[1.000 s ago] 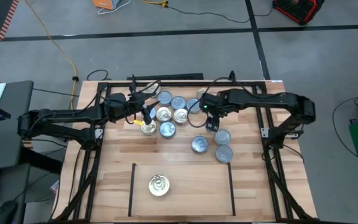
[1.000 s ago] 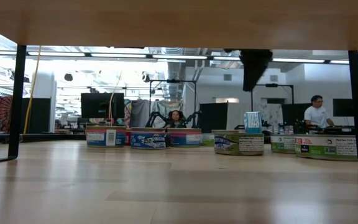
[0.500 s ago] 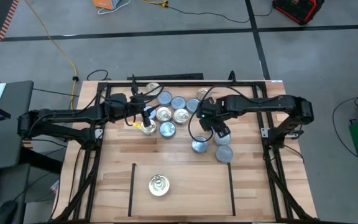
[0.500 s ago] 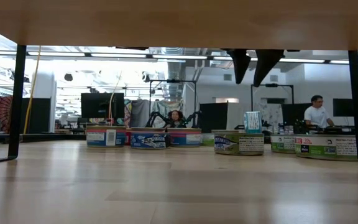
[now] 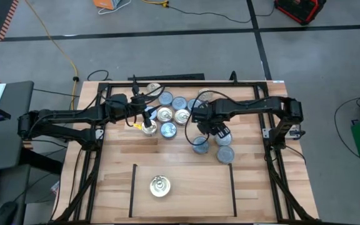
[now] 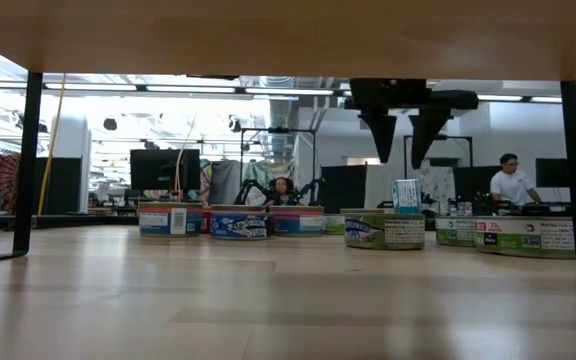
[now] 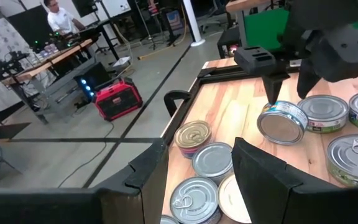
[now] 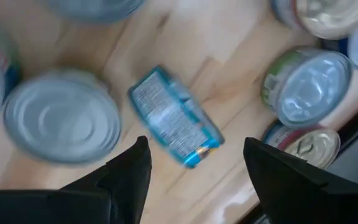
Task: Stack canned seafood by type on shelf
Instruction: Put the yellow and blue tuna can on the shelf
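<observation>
From above, the right claw hangs over a tin on its edge in the pile, far from the shelf; from the low view its fingers are apart and empty; its wrist view shows the tin's rim lined up between them.

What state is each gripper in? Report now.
Left gripper: open, over the cluster of tins, holding nothing.
Right gripper: open, above a blue tin lying on its edge, holding nothing.
</observation>
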Available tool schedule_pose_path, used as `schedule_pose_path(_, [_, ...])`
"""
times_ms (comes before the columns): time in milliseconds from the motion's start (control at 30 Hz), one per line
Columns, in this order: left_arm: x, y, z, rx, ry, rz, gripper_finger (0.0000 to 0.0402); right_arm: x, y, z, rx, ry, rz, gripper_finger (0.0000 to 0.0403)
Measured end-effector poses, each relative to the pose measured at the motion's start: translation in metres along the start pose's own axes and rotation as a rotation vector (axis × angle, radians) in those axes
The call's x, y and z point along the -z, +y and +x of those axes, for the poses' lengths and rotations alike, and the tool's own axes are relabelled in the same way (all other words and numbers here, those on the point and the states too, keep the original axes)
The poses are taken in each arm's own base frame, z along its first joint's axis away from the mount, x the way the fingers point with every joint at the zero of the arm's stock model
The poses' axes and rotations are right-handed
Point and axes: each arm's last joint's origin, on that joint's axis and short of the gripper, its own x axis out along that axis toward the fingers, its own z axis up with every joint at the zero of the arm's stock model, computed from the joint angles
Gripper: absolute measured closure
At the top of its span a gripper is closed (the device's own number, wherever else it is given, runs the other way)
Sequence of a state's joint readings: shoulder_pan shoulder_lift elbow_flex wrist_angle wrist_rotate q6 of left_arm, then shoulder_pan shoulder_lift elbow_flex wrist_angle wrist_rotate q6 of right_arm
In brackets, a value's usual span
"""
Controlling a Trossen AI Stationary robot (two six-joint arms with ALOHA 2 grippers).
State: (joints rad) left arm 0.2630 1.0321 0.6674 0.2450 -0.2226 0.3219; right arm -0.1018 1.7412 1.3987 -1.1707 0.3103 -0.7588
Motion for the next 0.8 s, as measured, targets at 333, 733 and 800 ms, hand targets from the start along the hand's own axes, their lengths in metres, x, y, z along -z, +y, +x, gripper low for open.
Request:
schedule_pose_path(333, [0.001,0.0,0.0,0.004,0.013,0.017,0.0233,0.008,-0.006,0.004,-0.01,0.011,-0.194,0.0116])
schedule_pose_path(733, [0.001,0.0,0.0,-0.001,0.016,0.041,0.0233,0.004,-0.001,0.028,0.028,-0.012,-0.401,0.0116])
schedule_pose_path(800, [0.001,0.0,0.0,-0.001,0.016,0.041,0.0233,0.004,0.001,0.031,0.026,-0.01,-0.437,0.0116])
